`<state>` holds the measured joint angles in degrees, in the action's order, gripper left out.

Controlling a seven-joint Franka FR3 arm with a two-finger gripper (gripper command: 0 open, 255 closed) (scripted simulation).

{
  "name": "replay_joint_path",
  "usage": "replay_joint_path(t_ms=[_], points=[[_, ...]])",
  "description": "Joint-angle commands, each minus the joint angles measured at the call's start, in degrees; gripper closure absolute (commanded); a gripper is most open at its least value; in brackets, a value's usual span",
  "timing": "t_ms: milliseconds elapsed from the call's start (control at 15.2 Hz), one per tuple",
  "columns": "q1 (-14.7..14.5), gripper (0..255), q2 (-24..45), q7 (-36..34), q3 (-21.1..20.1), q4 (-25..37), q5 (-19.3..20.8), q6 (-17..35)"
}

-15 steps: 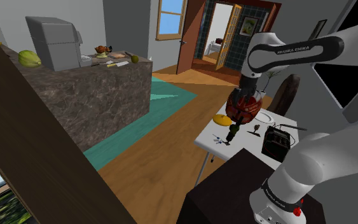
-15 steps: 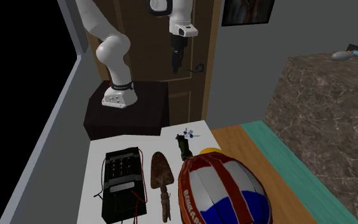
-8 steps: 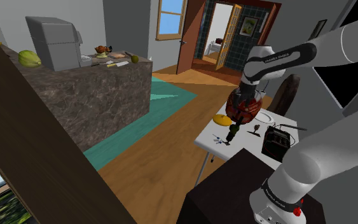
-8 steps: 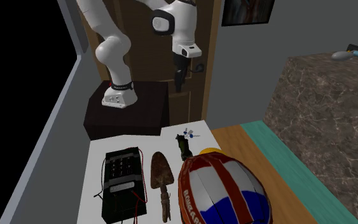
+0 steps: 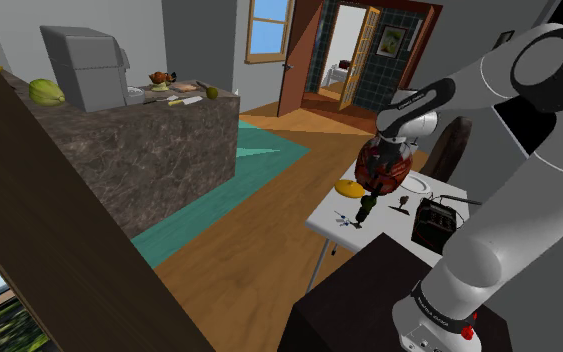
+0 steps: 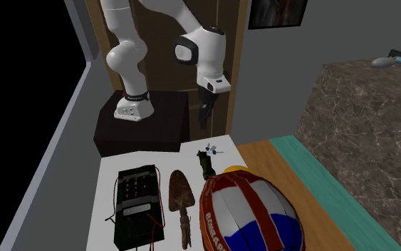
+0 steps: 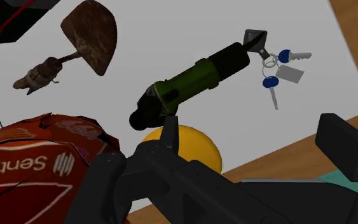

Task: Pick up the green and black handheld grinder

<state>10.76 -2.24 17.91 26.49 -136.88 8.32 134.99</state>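
one grinder (image 7: 193,79), one trowel (image 7: 89,35), two keys (image 7: 271,83)

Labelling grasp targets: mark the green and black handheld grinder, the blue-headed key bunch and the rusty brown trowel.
green and black handheld grinder (image 7: 189,83), wrist view, green mid-body.
blue-headed key bunch (image 7: 288,73), wrist view, grey tag.
rusty brown trowel (image 7: 92,35), wrist view, blade.

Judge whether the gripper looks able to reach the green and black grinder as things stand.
Probably yes: the gripper hangs open above the grinder with nothing between them; the keys and trowel lie off to its sides.
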Motion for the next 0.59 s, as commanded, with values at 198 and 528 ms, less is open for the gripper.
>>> replay_joint_path(t_ms=[198, 528], points=[[2.7, 0, 11.5, 7.6, 1.6, 5.7, -7.5, 5.4], [7.9, 0, 22.5, 14.4, 0.0, 13.5, -15.2, 8.1]])
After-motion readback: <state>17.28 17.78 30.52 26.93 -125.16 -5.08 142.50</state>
